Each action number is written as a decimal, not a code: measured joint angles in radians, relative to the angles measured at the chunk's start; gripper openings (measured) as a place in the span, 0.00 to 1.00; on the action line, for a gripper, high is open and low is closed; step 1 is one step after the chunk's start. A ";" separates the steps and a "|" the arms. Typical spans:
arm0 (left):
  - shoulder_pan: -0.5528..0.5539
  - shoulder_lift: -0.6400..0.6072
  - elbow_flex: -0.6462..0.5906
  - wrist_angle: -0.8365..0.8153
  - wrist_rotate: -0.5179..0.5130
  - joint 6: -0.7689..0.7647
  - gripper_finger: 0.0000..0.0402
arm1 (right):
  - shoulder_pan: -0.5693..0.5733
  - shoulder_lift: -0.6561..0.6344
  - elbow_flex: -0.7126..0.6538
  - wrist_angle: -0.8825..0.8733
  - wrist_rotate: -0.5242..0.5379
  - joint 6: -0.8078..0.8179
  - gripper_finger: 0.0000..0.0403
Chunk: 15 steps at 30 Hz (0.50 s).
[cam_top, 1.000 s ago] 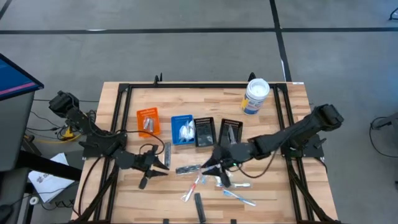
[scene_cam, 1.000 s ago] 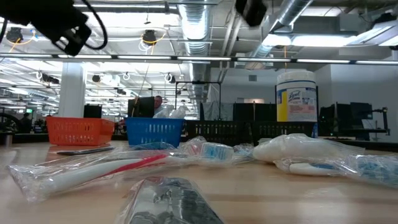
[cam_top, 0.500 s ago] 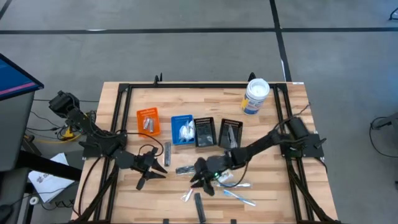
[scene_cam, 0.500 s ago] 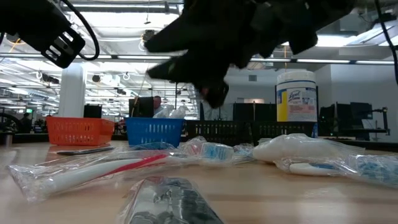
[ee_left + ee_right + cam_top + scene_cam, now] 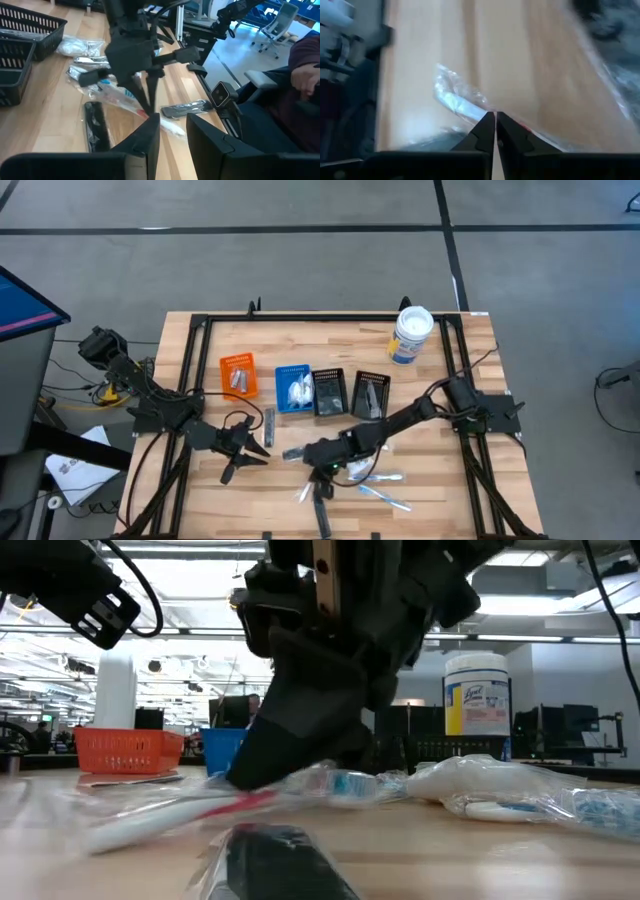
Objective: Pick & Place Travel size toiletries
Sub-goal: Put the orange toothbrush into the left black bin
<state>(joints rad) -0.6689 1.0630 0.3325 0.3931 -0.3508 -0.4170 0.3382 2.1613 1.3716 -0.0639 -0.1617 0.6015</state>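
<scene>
The right claw (image 5: pixel 318 476) was down at the table (image 5: pixel 440 470), its 2 fingers pinched together on the clear-wrapped red stick (image 5: pixel 190 810). A black piece (image 5: pixel 320 512) lay just beyond its tips. The left claw (image 5: pixel 262 445) hovered well aside, fingers slightly parted, empty.

Travel size toiletries (image 5: pixel 375 480), clear-wrapped sticks, silvery sachets and a black piece, lie scattered flat mid-table.

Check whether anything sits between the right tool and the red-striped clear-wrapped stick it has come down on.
Nothing visible does. The right tool is shut with its tips already on the wrapper of the red-striped stick, near the table's front edge.
</scene>
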 joint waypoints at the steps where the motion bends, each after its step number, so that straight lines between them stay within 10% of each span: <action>1: 0.000 0.000 0.000 0.000 0.000 0.001 0.22 | 0.000 -0.001 0.010 -0.047 -0.003 -0.005 0.03; 15: 0.000 0.000 0.000 0.011 0.000 0.022 0.22 | 0.029 -0.076 0.017 -0.311 0.043 -0.067 0.00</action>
<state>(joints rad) -0.6685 1.0634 0.3327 0.4043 -0.3511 -0.3953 0.3667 2.0855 1.3888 -0.3751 -0.1184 0.5345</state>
